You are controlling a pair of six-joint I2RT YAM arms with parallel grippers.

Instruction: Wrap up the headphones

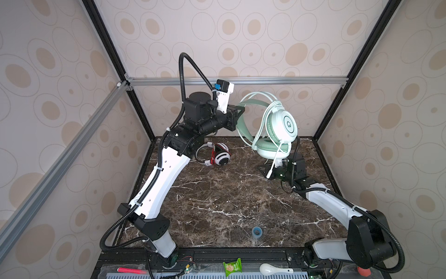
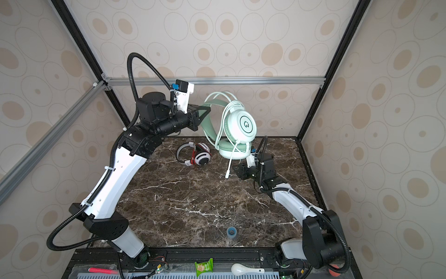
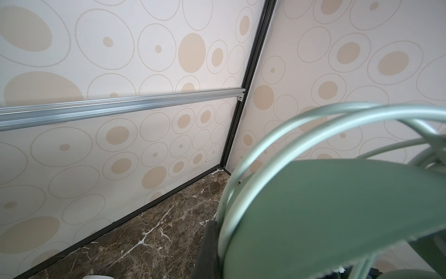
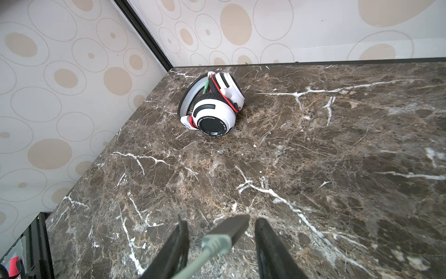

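Observation:
The mint green headphones hang in the air at the back of the marble table. Their cord is looped around the ear cups. My left gripper is shut on their green headband, one dark finger against it. The cord's plug dangles between the jaws of my right gripper, which is open with a gap on each side of the plug. The white headphones, red cord wound on them, lie at the back left.
A small blue ring lies near the table's front edge. On the front rail are a green packet, a white spoon and a pink marker. Patterned walls and a silver crossbar enclose the table.

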